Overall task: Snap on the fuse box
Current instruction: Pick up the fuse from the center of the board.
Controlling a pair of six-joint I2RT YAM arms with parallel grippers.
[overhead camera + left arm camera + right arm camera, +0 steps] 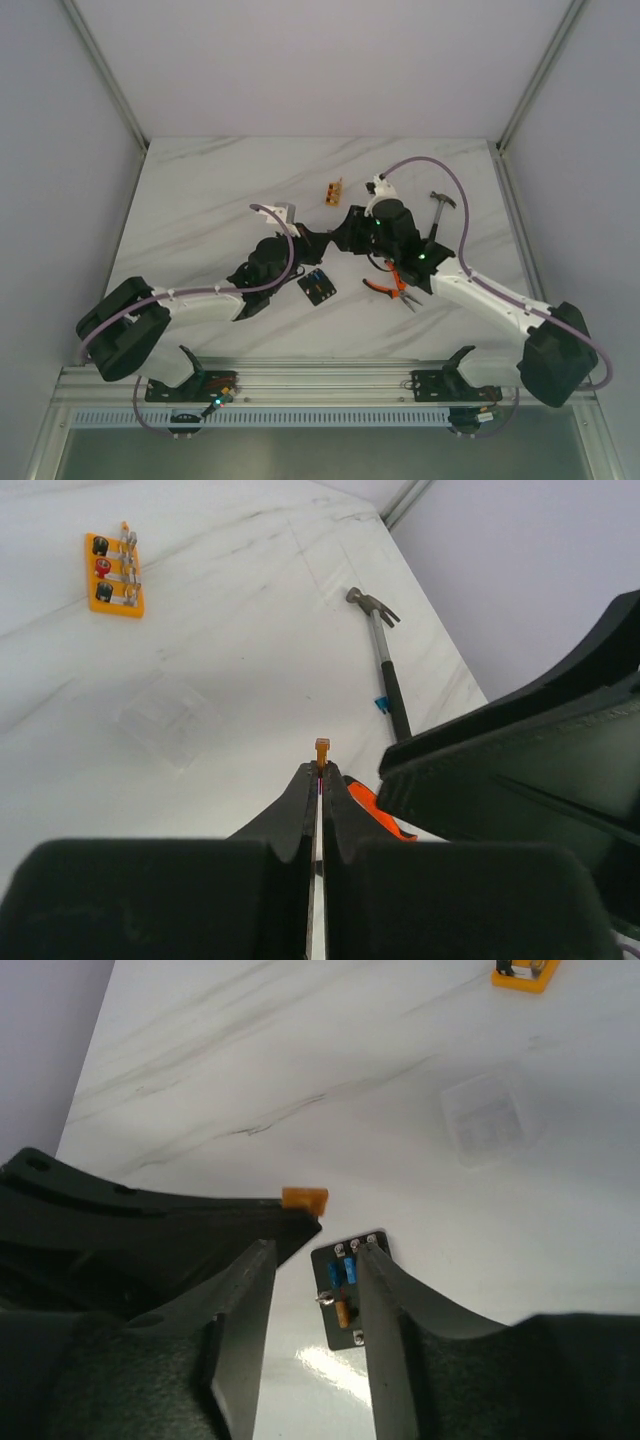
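Flat on the marbled table (200, 200), top face up: the fuse box (317, 288), with blue and amber fuses on show. No contact with either gripper. From above, just on the near side of the two sets of fingertips, themselves nose to nose over the middle of the table. Nearer the left gripper (322, 240) than the right gripper (346, 236), and low beside the left wrist. Just to its right, the orange-handled pliers (392, 283).

Left jaws pressed together, nipping a small orange piece (322, 750) at the very tips. Right jaws parted, nothing between them. In the right wrist view, the fuse box down on the table beyond that gap, partly hidden behind one finger (385, 1320) — the small orange piece up and to the left of it there.

Farther back on the table: a small orange block (334, 189), a hammer (445, 205) off to the right, and a clear plastic square (165, 718) lying flat, well apart from the fuse box.
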